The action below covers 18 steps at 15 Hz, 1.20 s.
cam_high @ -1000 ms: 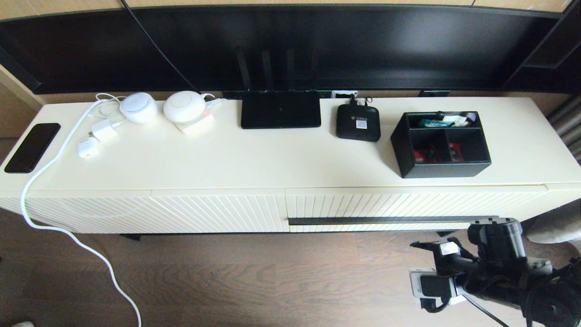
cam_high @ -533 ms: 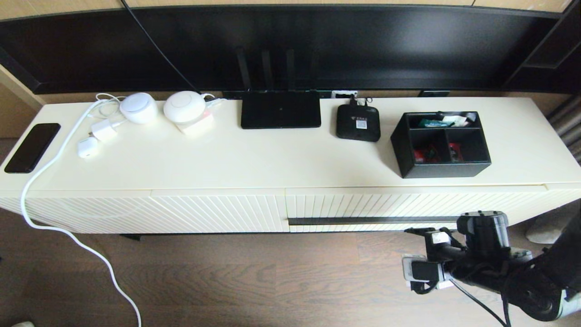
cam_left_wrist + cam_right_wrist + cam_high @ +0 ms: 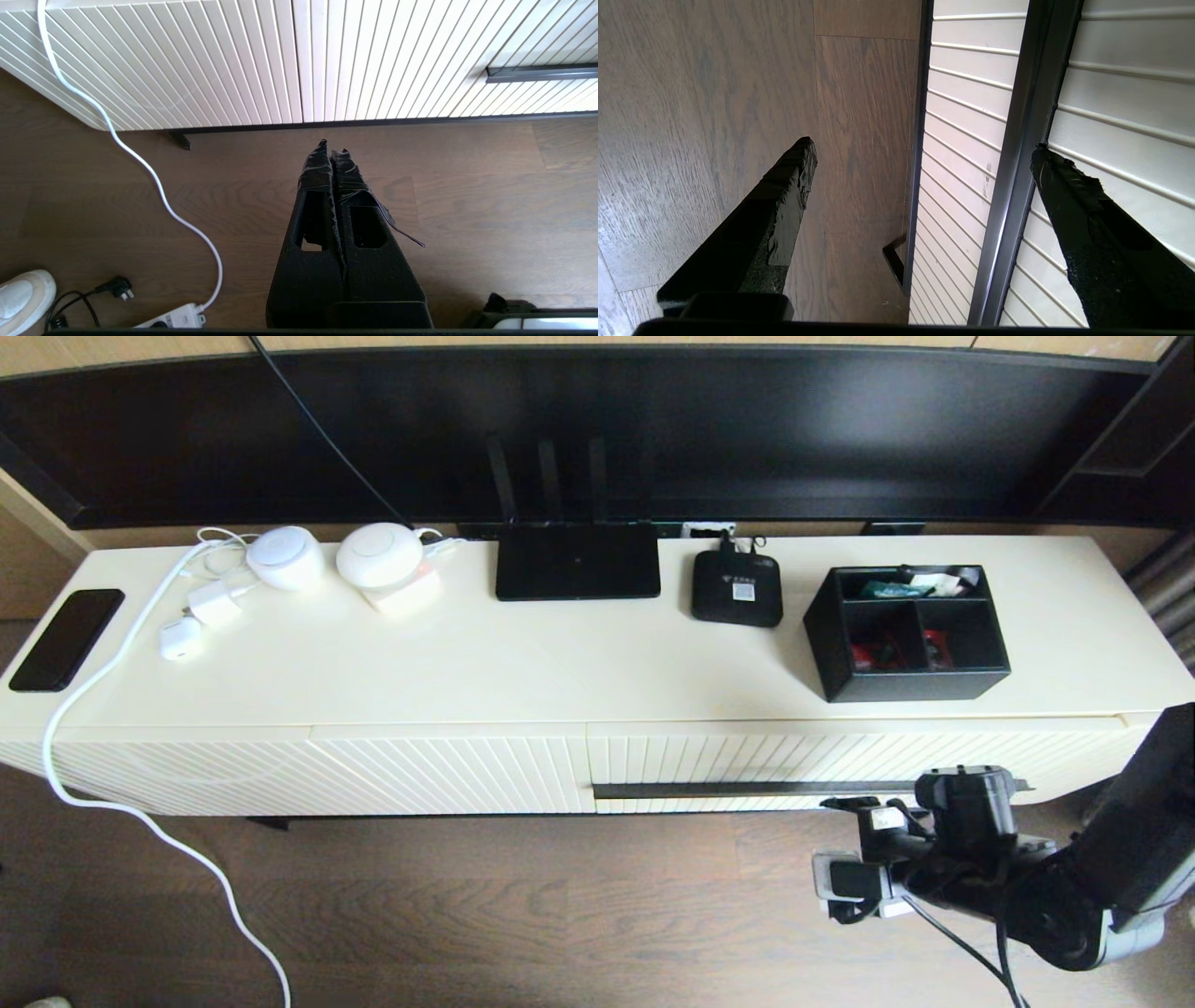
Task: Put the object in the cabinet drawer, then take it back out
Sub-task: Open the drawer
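Straddling the drawer's handle bar [image 3: 1017,154] near its middle, the right gripper [image 3: 920,163] hangs spread wide, untouching. Organiser box [image 3: 906,633] sits near the cabinet top's front-right edge; cabinet drawer [image 3: 794,756] closed. Left gripper [image 3: 332,151] pressed together above the floor.

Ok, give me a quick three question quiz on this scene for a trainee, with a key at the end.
1. True or false: the drawer is shut.
2. Which gripper is open beside the handle bar: left or right?
3. Fill in: the organiser box stands on the cabinet ____.

Key:
1. True; its ribbed front sits flush.
2. Right: the right gripper is open with the bar between its fingers, not closed on it. The left gripper is shut over the floor.
3. Top.
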Tool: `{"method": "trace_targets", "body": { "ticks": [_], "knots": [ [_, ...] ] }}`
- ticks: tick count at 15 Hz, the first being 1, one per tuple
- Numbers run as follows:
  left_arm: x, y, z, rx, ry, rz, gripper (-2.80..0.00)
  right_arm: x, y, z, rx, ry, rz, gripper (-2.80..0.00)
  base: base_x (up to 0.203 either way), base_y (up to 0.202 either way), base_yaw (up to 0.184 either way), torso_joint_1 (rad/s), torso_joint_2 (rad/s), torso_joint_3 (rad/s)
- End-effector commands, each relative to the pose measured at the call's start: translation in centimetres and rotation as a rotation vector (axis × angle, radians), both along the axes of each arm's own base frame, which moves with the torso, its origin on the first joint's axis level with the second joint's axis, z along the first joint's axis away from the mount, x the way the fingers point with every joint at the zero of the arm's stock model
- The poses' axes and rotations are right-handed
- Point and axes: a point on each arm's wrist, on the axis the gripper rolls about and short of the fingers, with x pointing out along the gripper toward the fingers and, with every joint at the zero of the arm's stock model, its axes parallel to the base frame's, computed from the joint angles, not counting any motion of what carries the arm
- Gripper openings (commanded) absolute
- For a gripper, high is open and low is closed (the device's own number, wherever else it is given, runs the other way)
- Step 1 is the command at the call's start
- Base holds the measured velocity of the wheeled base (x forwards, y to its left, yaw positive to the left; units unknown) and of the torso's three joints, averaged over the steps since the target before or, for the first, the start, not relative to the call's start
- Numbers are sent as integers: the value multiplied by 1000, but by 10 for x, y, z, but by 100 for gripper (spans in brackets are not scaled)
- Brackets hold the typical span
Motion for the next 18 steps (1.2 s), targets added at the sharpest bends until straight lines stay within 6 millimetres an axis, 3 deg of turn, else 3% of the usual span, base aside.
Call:
{"method": "trace_targets", "body": {
  "ticks": [1,18],
  "knots": [
    [0,0,0,0,1,0,-280,7,1,-4,-3,-7,8,0,0,0,0,0,0,0],
    [0,0,0,0,3,0,-280,38,-4,-11,29,-67,15,0,0,0,0,0,0,0]
  ]
}}
